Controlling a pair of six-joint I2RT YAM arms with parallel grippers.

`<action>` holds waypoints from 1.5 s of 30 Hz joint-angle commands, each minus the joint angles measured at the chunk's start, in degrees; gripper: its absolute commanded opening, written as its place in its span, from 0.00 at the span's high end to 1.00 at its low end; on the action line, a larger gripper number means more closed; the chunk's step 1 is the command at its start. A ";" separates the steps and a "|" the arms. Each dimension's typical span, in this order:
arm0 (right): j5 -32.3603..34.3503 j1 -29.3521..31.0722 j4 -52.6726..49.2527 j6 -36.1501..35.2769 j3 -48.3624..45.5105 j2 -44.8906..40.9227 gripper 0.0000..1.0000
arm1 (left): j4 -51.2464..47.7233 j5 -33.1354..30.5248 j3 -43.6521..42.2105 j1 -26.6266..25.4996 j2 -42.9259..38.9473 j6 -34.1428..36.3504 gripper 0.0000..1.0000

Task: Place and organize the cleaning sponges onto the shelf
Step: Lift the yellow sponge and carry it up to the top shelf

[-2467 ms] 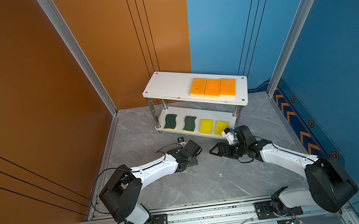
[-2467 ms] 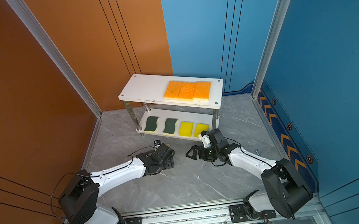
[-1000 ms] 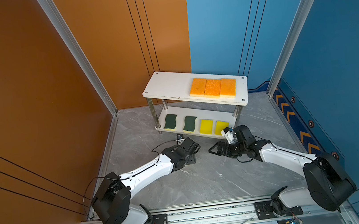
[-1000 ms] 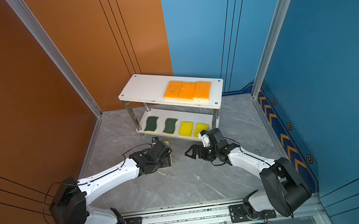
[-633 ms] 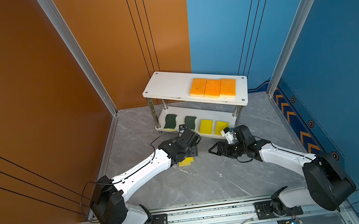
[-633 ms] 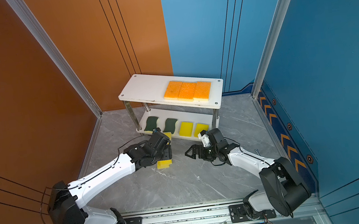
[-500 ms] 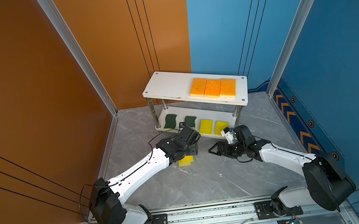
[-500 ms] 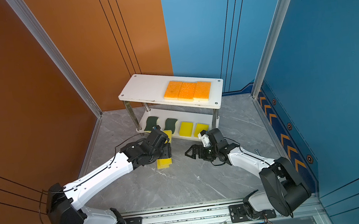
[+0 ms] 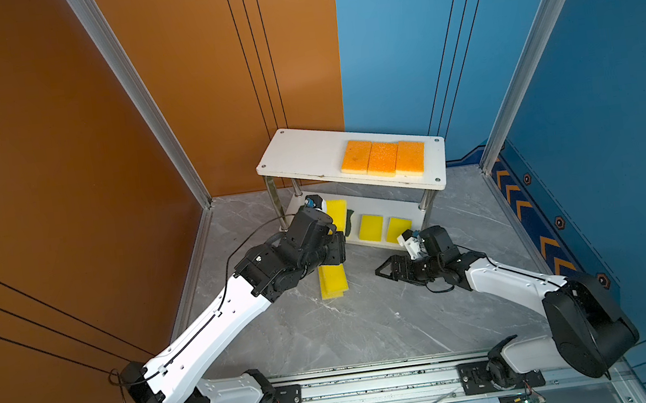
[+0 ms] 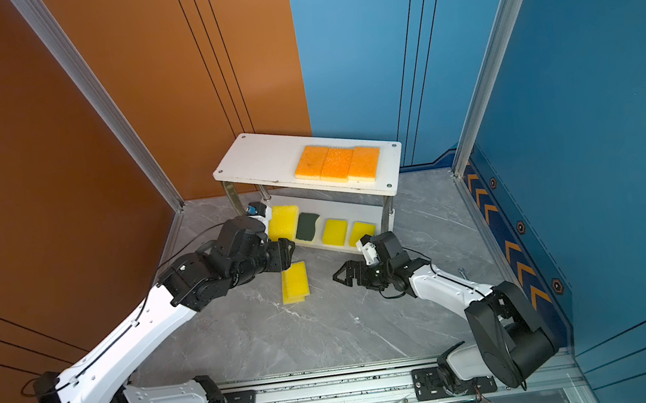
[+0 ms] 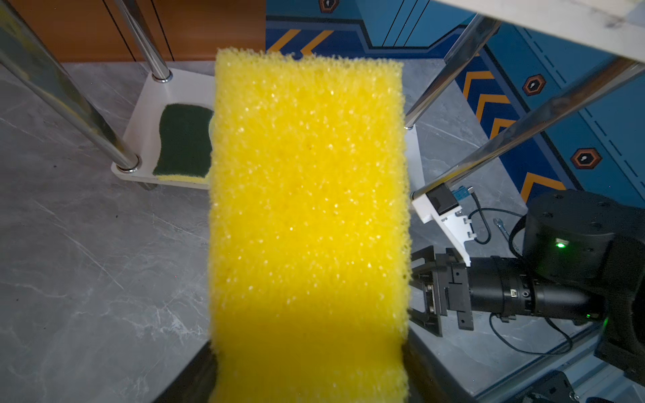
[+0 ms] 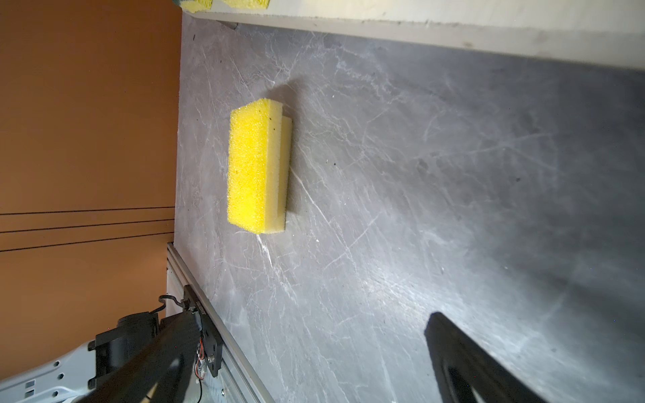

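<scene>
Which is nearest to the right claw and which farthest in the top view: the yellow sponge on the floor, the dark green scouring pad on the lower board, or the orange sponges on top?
From the right claw:
1. Yellow sponge on the floor, beside it toward the left arm.
2. Dark green scouring pad, on the shelf's lower board.
3. Orange sponges, on the top board, farthest back.

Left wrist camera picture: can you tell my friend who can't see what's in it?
A big yellow sponge held by the left gripper fills the middle of the picture. Behind it stands the shelf, with a dark green scouring pad on its lower board. The right gripper waits open above the grey floor.
</scene>
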 commanded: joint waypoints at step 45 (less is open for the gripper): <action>-0.25 1.50 2.44 1.55 0.40 2.98 0.00 | 8.61 3.42 38.83 14.88 22.70 19.48 0.35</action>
